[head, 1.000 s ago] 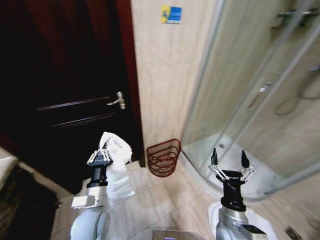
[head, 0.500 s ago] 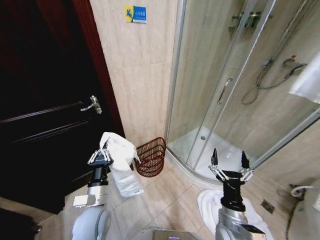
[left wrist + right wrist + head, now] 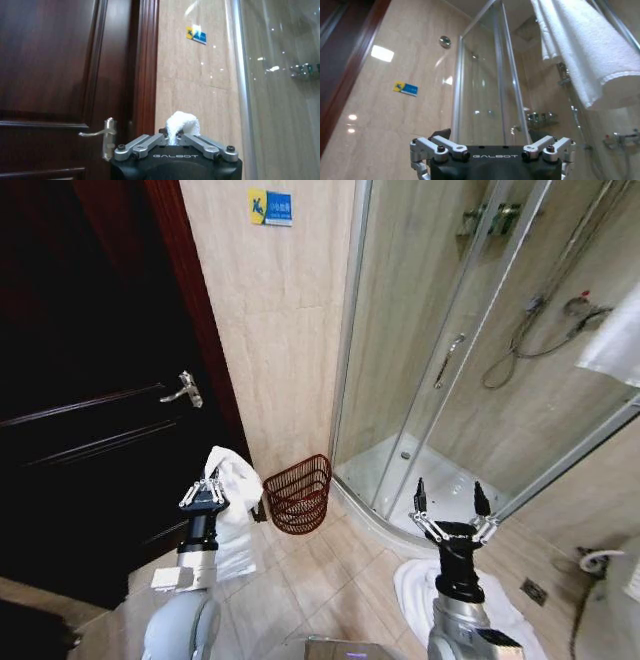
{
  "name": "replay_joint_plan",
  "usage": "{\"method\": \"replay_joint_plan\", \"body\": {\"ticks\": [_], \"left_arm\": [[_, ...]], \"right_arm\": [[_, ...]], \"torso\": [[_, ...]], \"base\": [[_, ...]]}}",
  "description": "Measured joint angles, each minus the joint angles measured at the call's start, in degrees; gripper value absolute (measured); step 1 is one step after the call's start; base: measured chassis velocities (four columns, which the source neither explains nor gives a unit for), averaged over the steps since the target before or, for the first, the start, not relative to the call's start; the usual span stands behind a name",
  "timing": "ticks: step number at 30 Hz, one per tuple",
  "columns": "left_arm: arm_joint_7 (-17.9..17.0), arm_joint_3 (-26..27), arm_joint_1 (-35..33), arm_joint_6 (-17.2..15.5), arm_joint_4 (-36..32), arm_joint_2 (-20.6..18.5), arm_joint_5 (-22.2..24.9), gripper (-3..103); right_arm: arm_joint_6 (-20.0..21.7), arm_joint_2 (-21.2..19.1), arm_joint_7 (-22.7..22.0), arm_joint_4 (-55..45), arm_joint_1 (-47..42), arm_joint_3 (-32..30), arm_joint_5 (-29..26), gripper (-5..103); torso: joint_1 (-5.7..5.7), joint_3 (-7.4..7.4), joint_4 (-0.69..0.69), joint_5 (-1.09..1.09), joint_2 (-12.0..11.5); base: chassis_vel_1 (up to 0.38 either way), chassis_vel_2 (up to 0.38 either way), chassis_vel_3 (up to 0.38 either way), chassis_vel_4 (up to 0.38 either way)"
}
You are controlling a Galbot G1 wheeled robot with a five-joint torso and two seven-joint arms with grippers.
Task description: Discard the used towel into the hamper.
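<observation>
While the towel is held: the left gripper (image 3: 203, 492) is clamped on a white terry-cloth towel (image 3: 233, 510), raised in front of the robot, with the cloth draping below the fingers; a tuft pokes up between them in the left wrist view (image 3: 181, 125).
Hamper: small dark red-brown open-weave wire basket (image 3: 301, 493) on the tiled floor, against the beige tile wall (image 3: 285, 330), between the dark wooden door (image 3: 90, 400) and the glass shower enclosure (image 3: 470, 350).
Towel to hamper: near, to the hamper's left, not over its mouth.
Right gripper (image 3: 446, 508): fingers spread, holding nothing, raised at the robot's right.
Done: towel picked up and brought close.
Left: carry it over the opening and release.
</observation>
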State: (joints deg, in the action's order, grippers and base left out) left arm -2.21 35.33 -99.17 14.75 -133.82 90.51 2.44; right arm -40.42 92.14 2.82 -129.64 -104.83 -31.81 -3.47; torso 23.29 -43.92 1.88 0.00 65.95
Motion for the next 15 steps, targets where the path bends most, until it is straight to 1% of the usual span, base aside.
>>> {"method": "replay_joint_plan", "body": {"ticks": [1, 4, 8, 13, 15], "left_arm": [[0.00, 0.00, 0.00, 0.00, 0.00, 0.00, 0.00, 1], [0.13, 0.01, -0.37, 0.00, -0.02, 0.00, -0.05, 1], [0.17, -0.20, -0.86, -0.01, 0.59, -0.10, 0.12, 1], [0.34, -0.47, -0.61, -0.69, 3.00, -0.40, 1.51, 1], [0.42, -0.21, 0.41, -0.81, 4.97, -1.03, 1.90, 1]], "right_arm": [[0.00, 0.00, 0.00, 0.00, 0.00, 0.00, 0.00, 100], [2.01, 0.00, -1.22, -0.11, -0.01, -0.08, 0.35, 100], [3.03, 0.00, -1.36, 0.07, 0.00, -0.12, 0.30, 100], [3.25, 0.00, -1.35, 0.99, 0.04, 0.30, 0.21, 100], [3.00, 0.00, -1.31, 1.93, 0.02, 0.76, 0.84, 100]], "torso": [[0.00, 0.00, 0.00, 0.00, 0.00], [0.00, 0.00, 0.00, 0.00, 0.00], [0.00, 0.00, 0.00, 0.00, 0.00], [0.00, 0.00, 0.00, 0.00, 0.00], [0.00, 0.00, -0.02, 0.00, 0.00]], "base": [[-0.042, -0.037, -0.032, -0.051], [-0.041, -0.040, -0.043, -0.030], [-0.059, -0.074, -0.071, -0.064], [-0.093, -0.088, -0.072, -0.084], [-0.062, -0.070, -0.059, -0.079]]}}
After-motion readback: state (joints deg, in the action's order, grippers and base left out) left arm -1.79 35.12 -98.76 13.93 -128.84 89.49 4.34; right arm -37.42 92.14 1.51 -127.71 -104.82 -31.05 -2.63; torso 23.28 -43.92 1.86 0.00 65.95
